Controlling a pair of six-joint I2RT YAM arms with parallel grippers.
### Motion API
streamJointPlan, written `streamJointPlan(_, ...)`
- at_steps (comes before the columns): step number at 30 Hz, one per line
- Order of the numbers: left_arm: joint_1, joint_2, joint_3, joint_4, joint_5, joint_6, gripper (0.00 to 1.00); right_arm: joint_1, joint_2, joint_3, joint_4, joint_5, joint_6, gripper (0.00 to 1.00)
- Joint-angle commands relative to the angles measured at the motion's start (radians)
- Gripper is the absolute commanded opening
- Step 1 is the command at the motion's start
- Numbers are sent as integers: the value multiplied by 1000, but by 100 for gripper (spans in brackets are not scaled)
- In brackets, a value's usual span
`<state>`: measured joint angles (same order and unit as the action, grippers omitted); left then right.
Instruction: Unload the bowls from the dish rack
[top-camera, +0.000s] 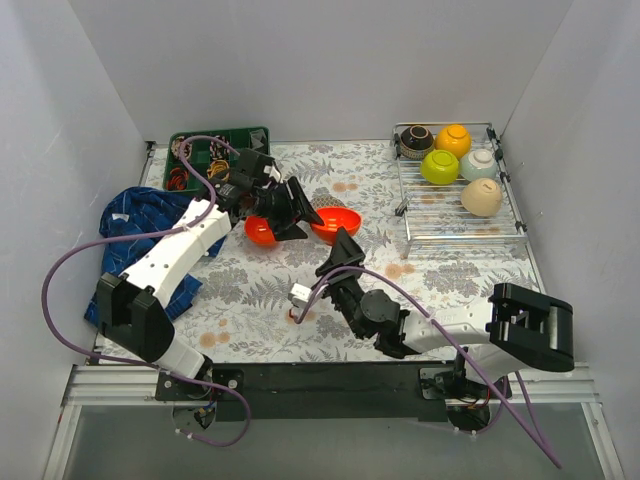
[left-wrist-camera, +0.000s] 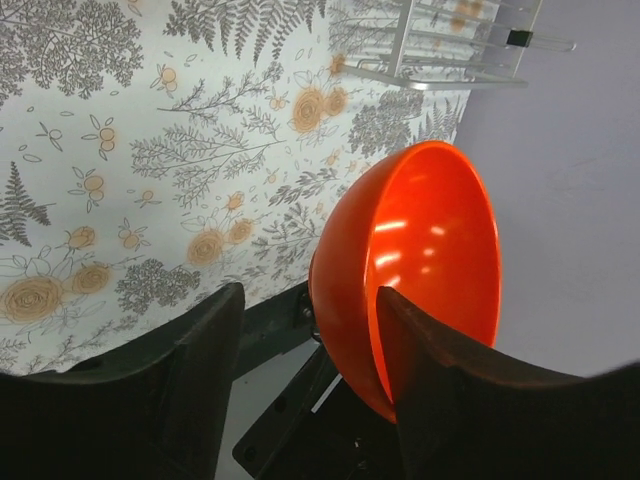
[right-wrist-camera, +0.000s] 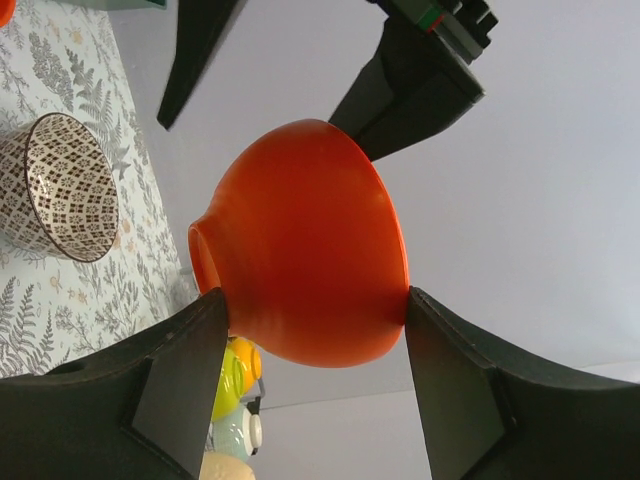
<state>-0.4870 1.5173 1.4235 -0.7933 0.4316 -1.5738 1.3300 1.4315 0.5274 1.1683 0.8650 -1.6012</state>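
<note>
Top external view: the dish rack (top-camera: 450, 225), a flat frame of thin silver wires with a low rim, lies at about 2 o'clock on the table (top-camera: 250, 290). Five glossy round bowls are in its far half. A dark brown bowl (top-camera: 416, 140) and a yellow-orange bowl (top-camera: 454, 138) are at the back. A lime green bowl (top-camera: 438, 166) and a pale mint bowl (top-camera: 480, 163) are in front of them. A beige bowl (top-camera: 481, 197) is the nearest and shows its foot ring.

Near the centre of the table, the red-orange bowl (top-camera: 332, 224) is between the two arms. In the right wrist view the right gripper (right-wrist-camera: 315, 295) is clamped on it: one black finger meets the foot side and the other the rim side, and the smooth outside fills the gap. In the left wrist view the left gripper (left-wrist-camera: 310, 295) has its jaws wide apart. One finger stands inside the shiny hollow of this bowl; the other is outside and clear of the wall.

A second red-orange bowl (top-camera: 260, 232) is just at 9 o'clock of the first one, partly under the left gripper. A white patterned bowl (right-wrist-camera: 55, 190), covered with small dark checks, stands on the table, out of the rack.

The table has a printed cover, white with grey ferns and orange flowers. At 11 o'clock a green plastic tray (top-camera: 230, 132) holds small dark and orange things that I cannot identify. At 9 o'clock lies a crumpled blue cloth (top-camera: 135, 215).
</note>
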Motion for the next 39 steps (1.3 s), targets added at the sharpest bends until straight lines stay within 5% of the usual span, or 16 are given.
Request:
streamJointPlan(1, -15, 7, -28, -32, 36, 46, 49, 15, 20, 45, 122, 0, -31, 1)
streamJointPlan(8, -21, 14, -26, -29, 27, 60, 13, 26, 47, 62, 77, 5, -26, 1)
streamJointPlan(9, -21, 12, -23, -29, 12, 63, 2, 26, 47, 66, 73, 11, -23, 1)
streamJointPlan(12, -21, 9, -12, -37, -43, 83, 0, 28, 49, 72, 38, 17, 0, 28)
streamJointPlan(14, -19, 9, 8, -44, -88, 93, 0, 28, 41, 82, -5, 25, 44, 63)
streamJointPlan(16, -15, 9, 32, -58, -172, 119, 0, 28, 30, 86, -77, 38, 81, 79)
streamJointPlan(19, 8, 1, 40, -50, -301, 152, 0, 28, 4, 92, -169, 66, 159, 88)
streamJointPlan(26, 60, -19, -30, 72, -572, 230, 0, 26, -71, 112, -537, 88, 464, 92)
streamJointPlan(31, 73, -3, -104, 227, -714, 299, 0, -15, -126, 219, -1012, 2, 920, 93)
streamJointPlan(39, 110, 79, -149, 338, -800, 351, 0, -276, -216, 275, -1315, -259, 1319, 93)
